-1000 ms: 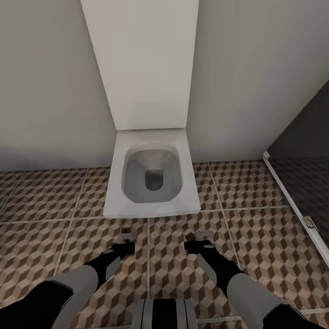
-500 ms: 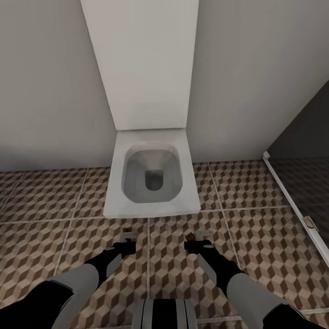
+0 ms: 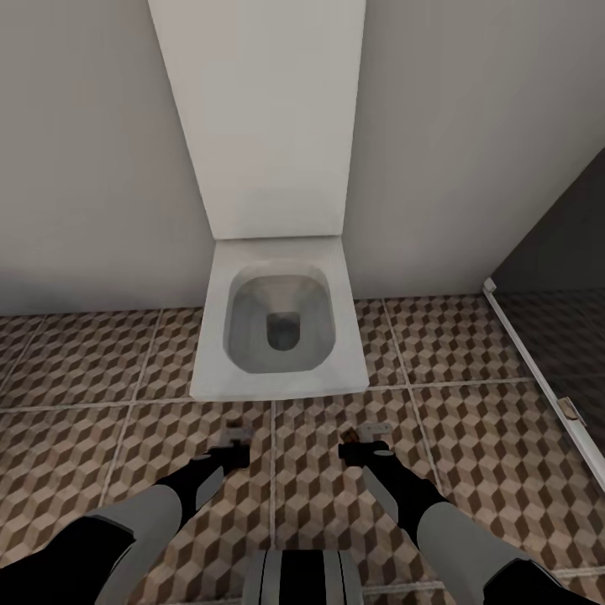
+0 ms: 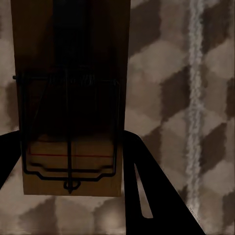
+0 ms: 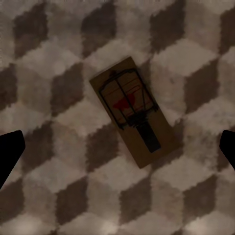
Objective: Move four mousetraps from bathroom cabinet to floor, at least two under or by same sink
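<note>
Holding one mousetrap [image 4: 68,98], the left hand [image 3: 231,449] grips its stiff, light board; the right hand [image 3: 357,444] hangs open above another mousetrap [image 5: 133,117].

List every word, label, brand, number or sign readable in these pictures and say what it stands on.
None: no readable text on the toilet, the wall or the floor tiles.
Mousetrap by the left end effector: no print, just a thin red line.
Mousetrap on the tiles: a red spot, no lettering.
</note>
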Robot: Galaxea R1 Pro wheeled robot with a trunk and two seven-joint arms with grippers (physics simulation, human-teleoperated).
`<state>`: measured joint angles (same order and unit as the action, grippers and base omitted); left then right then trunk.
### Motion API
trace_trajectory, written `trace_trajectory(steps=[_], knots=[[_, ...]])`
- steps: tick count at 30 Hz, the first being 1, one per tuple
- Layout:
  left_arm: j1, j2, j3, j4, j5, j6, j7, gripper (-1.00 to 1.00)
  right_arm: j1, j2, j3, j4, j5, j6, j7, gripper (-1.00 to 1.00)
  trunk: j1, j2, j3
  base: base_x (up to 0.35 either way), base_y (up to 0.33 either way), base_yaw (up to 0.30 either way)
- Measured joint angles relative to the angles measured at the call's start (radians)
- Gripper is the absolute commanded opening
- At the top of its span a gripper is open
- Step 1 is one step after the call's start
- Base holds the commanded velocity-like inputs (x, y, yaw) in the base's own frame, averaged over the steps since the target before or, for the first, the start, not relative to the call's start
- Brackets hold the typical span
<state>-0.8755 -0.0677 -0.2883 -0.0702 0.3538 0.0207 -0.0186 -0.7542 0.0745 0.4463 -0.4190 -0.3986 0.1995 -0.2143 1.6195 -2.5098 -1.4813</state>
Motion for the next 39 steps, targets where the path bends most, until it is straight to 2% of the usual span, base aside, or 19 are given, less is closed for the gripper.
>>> trace_trajectory(steps=[3, 8, 17, 26, 39], knots=[[0.0, 0.0, 0.003, -0.003, 0.0, 0.043, 0.0, -1.0, 0.0, 0.0, 0.0, -0.002, 0.0, 0.0, 0.0, 1.0, 0.0, 0.0, 0.0, 0.0, 0.0, 0.0], [0.0, 0.0, 0.004, -0.035, 0.0, 0.065, 0.0, -1.0, 0.0, 0.0, 0.001, -0.003, -0.001, 0.0, 0.0, 1.0, 0.0, 0.0, 0.0, 0.0, 0.0, 0.0], [0.0, 0.001, 0.004, -0.048, 0.0, 0.072, 0.004, -1.0, 0.0, 0.0, 0.001, -0.004, -0.001, 0.0, 0.0, 1.0, 0.0, 0.0, 0.0, 0.0, 0.0, 0.0], [0.0, 0.001, 0.004, -0.048, 0.001, 0.072, 0.042, -1.0, 0.0, 0.0, 0.002, -0.005, -0.001, 0.0, 0.001, 1.0, 0.0, 0.0, 0.0, 0.0, 0.0, 0.0], [0.0, 0.004, 0.004, -0.047, 0.001, 0.072, 0.047, -1.0, 0.0, 0.0, 0.002, -0.009, -0.001, -0.002, 0.007, 1.0, 0.0, 0.0, 0.0, 0.0, 0.0, 0.0]])
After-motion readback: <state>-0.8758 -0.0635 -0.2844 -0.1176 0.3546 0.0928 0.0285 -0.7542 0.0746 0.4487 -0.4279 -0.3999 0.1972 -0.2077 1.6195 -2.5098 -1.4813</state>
